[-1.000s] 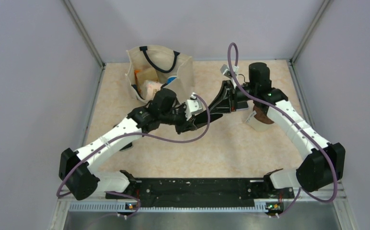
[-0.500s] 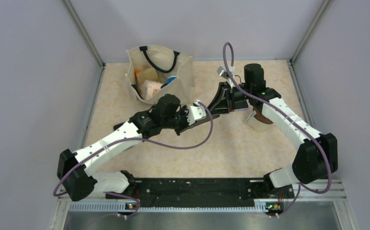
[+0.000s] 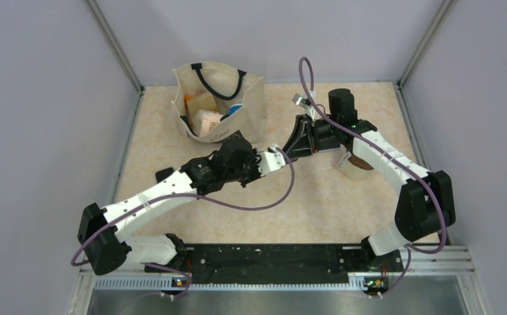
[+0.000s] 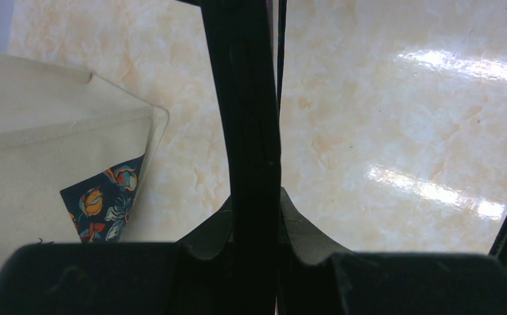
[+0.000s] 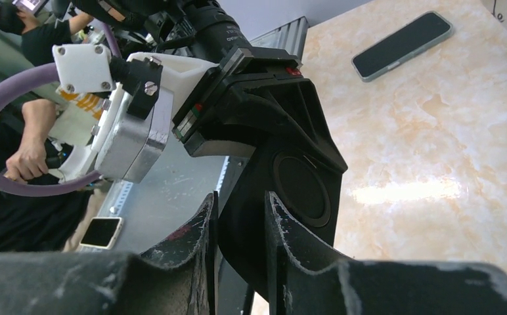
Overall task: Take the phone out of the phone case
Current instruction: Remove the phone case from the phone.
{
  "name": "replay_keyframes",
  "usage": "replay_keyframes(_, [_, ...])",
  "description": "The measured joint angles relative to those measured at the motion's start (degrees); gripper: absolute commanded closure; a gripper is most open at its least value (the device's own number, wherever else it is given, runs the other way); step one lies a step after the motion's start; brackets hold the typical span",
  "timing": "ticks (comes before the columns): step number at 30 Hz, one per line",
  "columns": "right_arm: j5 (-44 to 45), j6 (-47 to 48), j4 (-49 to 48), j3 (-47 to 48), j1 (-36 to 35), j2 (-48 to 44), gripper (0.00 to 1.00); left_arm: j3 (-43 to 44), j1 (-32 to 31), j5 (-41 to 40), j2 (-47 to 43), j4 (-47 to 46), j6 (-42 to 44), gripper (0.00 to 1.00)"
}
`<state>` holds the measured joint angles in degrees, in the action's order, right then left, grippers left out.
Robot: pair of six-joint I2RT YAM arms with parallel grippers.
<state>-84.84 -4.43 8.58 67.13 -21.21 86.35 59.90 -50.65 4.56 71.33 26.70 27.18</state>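
The black phone case hangs above the table's middle, held by my left gripper alone. My left gripper is shut on its near-left end; in the left wrist view the case runs edge-on out from between the fingers of that gripper. My right gripper is nearly shut beside the opposite end. Its wrist view shows the case's back with a round ring, just beyond the right gripper's fingers, and the left gripper beyond. The phone lies flat on the table, apart from the case, screen dark.
A cream tote bag with several items stands at the back left, and its side shows a floral patch. A white and brown object sits under the right arm. Grey walls enclose the table.
Both grippers have shifted together, slightly down, still close to each other at the case. The left arm has stretched out further and the right elbow has folded in.
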Motion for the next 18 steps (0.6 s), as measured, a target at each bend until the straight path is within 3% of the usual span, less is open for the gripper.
replay_keyframes(18, [2.9,-4.7,1.1,0.0,0.0,3.5,1.00,-2.3,-3.4,-8.4,-0.3,-0.9,6.9,1.00])
